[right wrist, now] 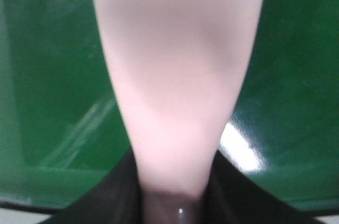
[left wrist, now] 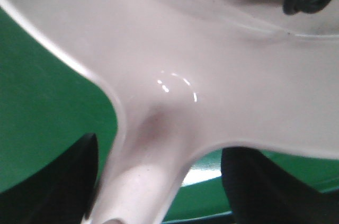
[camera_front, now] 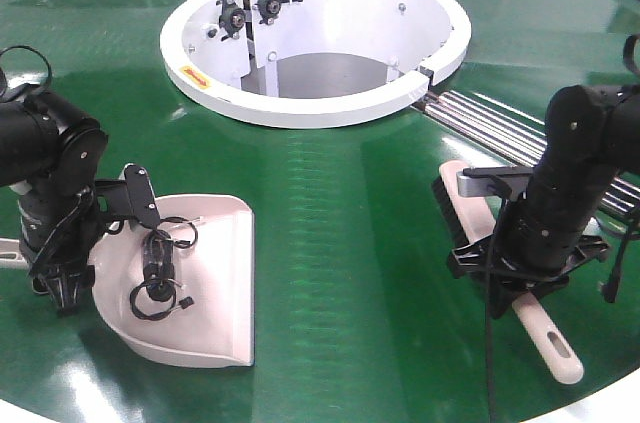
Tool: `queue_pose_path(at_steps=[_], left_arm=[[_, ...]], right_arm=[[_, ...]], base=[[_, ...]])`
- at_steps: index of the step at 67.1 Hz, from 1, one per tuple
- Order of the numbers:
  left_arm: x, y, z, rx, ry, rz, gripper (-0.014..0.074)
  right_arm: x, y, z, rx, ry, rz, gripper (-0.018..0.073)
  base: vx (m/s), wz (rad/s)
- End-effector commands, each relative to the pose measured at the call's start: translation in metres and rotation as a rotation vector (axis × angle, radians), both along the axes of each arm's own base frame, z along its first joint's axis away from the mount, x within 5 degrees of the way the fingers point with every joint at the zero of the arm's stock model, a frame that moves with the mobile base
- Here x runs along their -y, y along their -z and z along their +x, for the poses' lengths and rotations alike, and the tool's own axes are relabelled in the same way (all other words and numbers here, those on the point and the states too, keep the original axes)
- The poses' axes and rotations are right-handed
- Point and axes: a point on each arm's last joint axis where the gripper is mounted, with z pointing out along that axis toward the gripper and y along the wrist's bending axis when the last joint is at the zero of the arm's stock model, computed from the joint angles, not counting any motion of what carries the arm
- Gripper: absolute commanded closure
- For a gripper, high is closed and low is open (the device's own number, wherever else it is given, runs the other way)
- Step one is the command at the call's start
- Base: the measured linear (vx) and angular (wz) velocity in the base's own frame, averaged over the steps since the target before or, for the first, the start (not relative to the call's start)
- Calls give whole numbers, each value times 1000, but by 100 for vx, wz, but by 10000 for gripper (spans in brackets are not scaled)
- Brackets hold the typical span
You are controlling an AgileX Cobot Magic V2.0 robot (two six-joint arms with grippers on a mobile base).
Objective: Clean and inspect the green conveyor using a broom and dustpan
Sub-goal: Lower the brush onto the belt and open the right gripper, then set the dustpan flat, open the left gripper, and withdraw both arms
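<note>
The green conveyor (camera_front: 330,243) fills the scene, glossy and dark, with its white ring-shaped hub (camera_front: 315,43) at the top centre and silver roller strips (camera_front: 500,128) running off from the hub toward the right edge.

Next in size, the dustpan (camera_front: 215,283) lies flat on the belt at lower left, its open mouth facing right. Inside the scoop sits a small black device with coiled cable (camera_front: 160,278), near the back wall.

The left gripper (camera_front: 62,283) is down at the rear of the dustpan, where the handle leaves the scoop. In the left wrist view the pale handle neck (left wrist: 143,181) runs straight between the two dark fingers (left wrist: 69,181), which stand on either side of it; they are half open, not gripping it.

Over on the right, the broom (camera_front: 470,218) lies slanted on the belt beside the roller strips, black bristles toward the hub, its tapered slotted handle end (camera_front: 552,348) pointing to the lower right.

The right gripper (camera_front: 525,273) sits over the broom's middle. The right wrist view shows the pink body (right wrist: 177,75) narrowing down into the dark jaws, which pinch it tight from both sides.
</note>
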Motion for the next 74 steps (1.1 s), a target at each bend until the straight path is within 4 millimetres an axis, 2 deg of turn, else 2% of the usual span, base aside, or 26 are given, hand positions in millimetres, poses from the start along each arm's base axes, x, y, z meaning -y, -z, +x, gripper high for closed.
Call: queue_pose_path(at_steps=[1,13,26,34,41,57,74], left_arm=[[1,-21,-3,50,-19,-18,124],[2,-20,-4,46,-27,-37,124],[3,-20,-5,29,-40,-48,124],[3,-23,-7,30,-43,-47,125],[2,-33,-10,63,-41,-59,125],[2,-56,-21,143,-93,-119,125],[2,-93,-42,242,-113,-236,125]], right_arm=[[1,-9,4,40,12,6,446],[1,-1,8,44,15,6,293],[1,-8,10,105,16,15,104],[1,-16,9,141,15,20,32],[1,-25,6,174,15,26,3],[4,-55,-3,281,12,39,1],[9,-99,-21,477,2,46,1]], base=[[0,0],[0,0],[0,0],[0,0],[0,0],[0,0],[0,0]])
